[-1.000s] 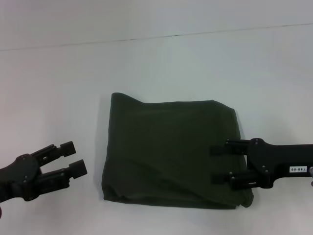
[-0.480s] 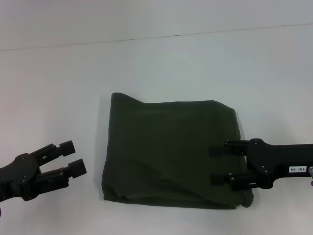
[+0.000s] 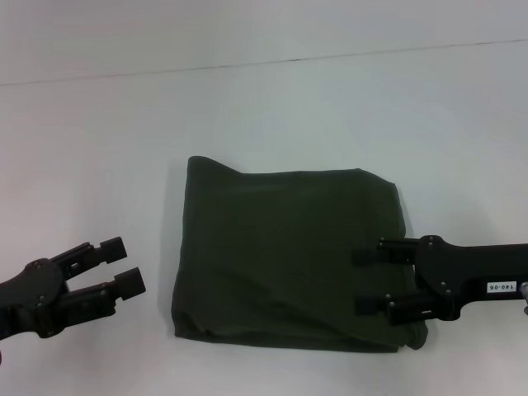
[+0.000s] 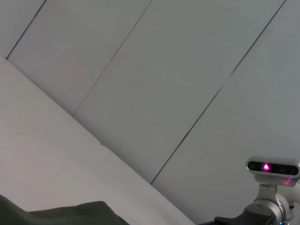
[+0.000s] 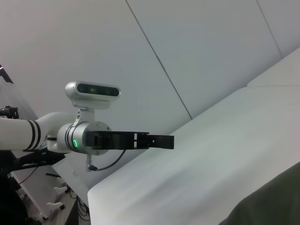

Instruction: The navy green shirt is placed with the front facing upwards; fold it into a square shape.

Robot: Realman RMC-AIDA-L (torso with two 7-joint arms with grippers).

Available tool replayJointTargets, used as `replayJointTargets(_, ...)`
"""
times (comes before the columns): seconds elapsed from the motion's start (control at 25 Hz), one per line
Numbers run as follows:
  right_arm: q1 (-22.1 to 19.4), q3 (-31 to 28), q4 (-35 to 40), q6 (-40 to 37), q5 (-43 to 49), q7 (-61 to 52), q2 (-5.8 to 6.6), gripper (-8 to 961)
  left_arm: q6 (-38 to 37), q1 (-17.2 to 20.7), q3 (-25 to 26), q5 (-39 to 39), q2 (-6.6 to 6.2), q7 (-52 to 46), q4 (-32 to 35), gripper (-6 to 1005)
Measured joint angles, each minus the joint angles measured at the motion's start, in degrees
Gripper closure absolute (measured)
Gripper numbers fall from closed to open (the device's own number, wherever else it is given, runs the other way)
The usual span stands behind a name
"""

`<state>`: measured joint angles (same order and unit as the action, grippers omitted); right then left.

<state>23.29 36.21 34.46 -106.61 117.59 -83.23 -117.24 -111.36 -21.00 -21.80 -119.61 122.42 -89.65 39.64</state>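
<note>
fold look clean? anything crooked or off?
Mostly square, not crisp. The navy green shirt has its far-left corner poking past the top edge, and a diagonal crease runs across the near-left part. The right gripper is over its right edge, jaws open; the left gripper is off the cloth.

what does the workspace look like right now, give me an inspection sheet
surface: white table, a thin seam line across its far part
job's things: navy green shirt folded into a rough rectangle, plain cloth up, no lettering showing
clutter: nothing seen
grippers: right hand open, fingers over the shirt's right edge; left hand open, over bare table left of the shirt
cables: one cable under the left wrist in the right wrist view
surroundings: pale panelled wall; stand legs on the floor
</note>
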Motion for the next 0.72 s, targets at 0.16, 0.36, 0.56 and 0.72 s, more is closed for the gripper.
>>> replayJointTargets(0.16,0.02,0.22,0.0,0.03,0.0,0.0,0.0,24,0.0,0.0,0.0,0.0,0.0,0.0,0.0,36)
replayJointTargets(0.36,0.14,0.61,0.0,0.37,0.0,-0.54,0.0,24,0.0,0.0,0.0,0.0,0.0,0.0,0.0,36)
replayJointTargets(0.56,0.17,0.71,0.0,0.41,0.0,-0.69,0.0,23,0.0,-0.04,0.0,0.0,0.0,0.0,0.0,36)
replayJointTargets(0.72,0.18,0.7,0.0,0.4,0.0,-0.7,-0.04,23,0.0,-0.06,0.0,0.0,0.0,0.0,0.0,36)
